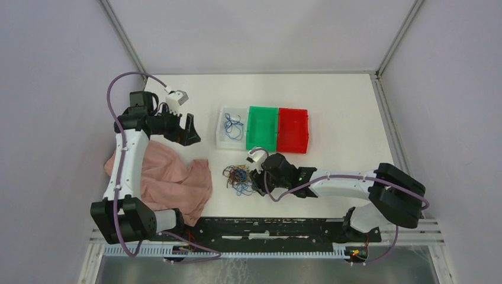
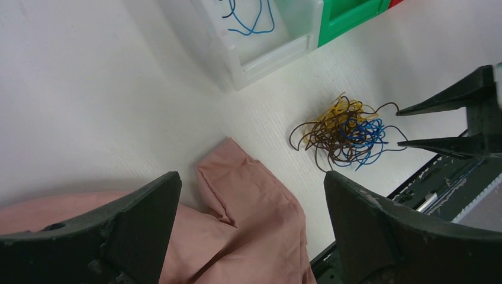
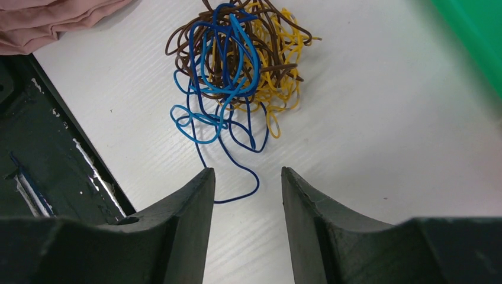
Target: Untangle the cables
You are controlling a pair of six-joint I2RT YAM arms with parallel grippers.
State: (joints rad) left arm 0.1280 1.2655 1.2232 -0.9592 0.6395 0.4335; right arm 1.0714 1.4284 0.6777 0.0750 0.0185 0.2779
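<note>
Tangled cables [image 3: 237, 77], right fingers [image 3: 177, 225] beside — parted

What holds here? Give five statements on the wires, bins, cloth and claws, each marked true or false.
1. The clear bin holds blue wires. True.
2. The green bin holds yellow wires. False: no wires show in it.
3. The tangle lies on the table, outside the bins. True.
4. The right claw is clamped on the pink cloth. False: its jaws stand apart beside the tangle, well away from the cloth.
5. The left claw is open. True.
</note>
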